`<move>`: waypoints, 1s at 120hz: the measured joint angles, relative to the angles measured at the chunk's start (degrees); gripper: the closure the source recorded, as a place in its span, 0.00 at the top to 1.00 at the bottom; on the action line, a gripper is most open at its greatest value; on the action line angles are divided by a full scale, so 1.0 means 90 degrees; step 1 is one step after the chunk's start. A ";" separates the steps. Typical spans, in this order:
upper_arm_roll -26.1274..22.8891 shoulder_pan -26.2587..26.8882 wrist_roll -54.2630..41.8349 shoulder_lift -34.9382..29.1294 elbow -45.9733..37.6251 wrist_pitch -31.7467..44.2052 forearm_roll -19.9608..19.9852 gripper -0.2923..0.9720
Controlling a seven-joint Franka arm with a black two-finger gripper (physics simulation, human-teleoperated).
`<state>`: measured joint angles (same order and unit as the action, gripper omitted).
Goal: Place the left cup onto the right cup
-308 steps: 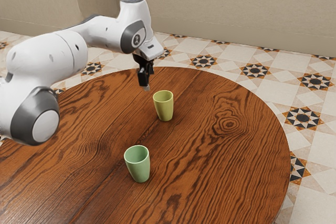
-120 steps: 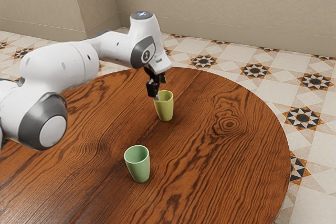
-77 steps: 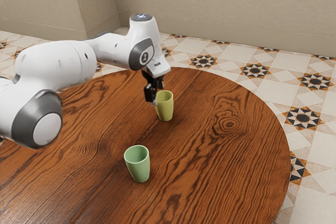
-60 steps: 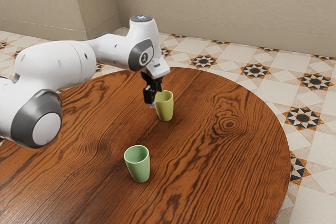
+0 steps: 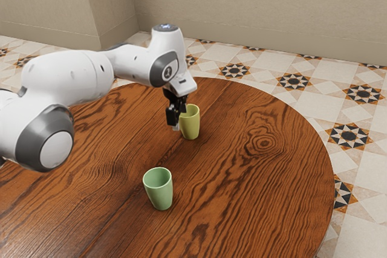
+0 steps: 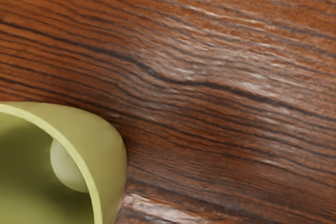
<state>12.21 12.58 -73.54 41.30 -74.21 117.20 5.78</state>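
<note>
An olive-yellow cup (image 5: 191, 124) stands upright near the middle of the round wooden table (image 5: 260, 179). A paler green cup (image 5: 158, 189) stands upright nearer the table's front. My gripper (image 5: 175, 119) points down at the olive-yellow cup's rim, on the side toward the exterior view's left. It is open, its dark fingers close beside the cup's wall. In the wrist view the olive-yellow cup's rim and wall (image 6: 100, 150) curve just under my hand, with wood grain (image 6: 220, 77) beyond it.
My white arm reaches in from the exterior view's left over the table. The table's curved edge (image 5: 329, 167) runs along the exterior view's right, with patterned floor tiles (image 5: 357, 131) past it. A beige wall stands behind.
My gripper came from above the table toward the olive-yellow cup and has sunk lower beside its rim in the last half second. Neither cup has moved.
</note>
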 joint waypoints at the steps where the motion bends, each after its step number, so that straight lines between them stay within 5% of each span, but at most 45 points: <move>1: 0.0000 0.0001 0.0002 0.0005 0.0000 0.0001 0.0000 0.72; 54: 0.0016 -0.0009 -0.0027 0.0164 0.0126 0.0282 -0.0060 0.25; 120: 0.0019 -0.0011 -0.0129 0.0158 0.0118 0.0461 -0.0063 0.15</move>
<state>12.39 12.48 -74.71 42.72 -73.15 121.35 5.21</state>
